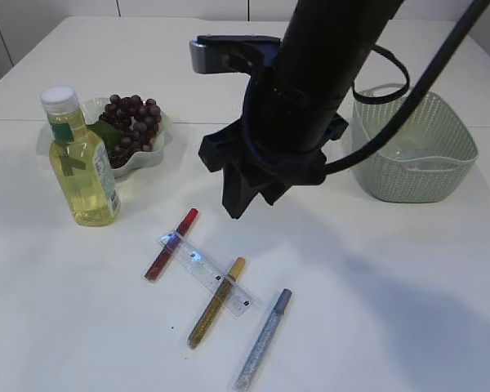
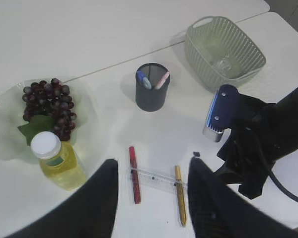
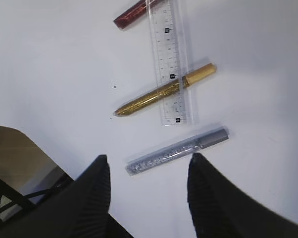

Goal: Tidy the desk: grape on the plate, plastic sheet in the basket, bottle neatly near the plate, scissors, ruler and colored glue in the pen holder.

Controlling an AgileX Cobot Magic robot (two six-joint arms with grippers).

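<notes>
A clear ruler point(image 1: 206, 273) point(image 2: 156, 179) point(image 3: 168, 64) lies across a red glue stick point(image 1: 171, 243) point(image 2: 134, 173) and a gold one point(image 1: 216, 302) point(image 3: 159, 96). A silver glue stick point(image 1: 263, 339) point(image 3: 176, 150) lies beside them. My right gripper point(image 1: 243, 200) point(image 3: 148, 157) hangs open well above the table. High above the red and gold sticks, my left gripper point(image 2: 153, 163) is open and empty. Grapes point(image 1: 131, 122) point(image 2: 49, 106) rest on the plate point(image 1: 165, 131), with the bottle point(image 1: 82, 163) point(image 2: 59, 161) upright next to it. The scissors are not recognisable.
A black mesh pen holder point(image 2: 151, 91) with a blue and a pink thing in it stands behind the sticks; the arm hides it in the exterior view. A green basket point(image 1: 412, 151) point(image 2: 223, 49) at the right holds something clear. The right arm fills the exterior view's middle.
</notes>
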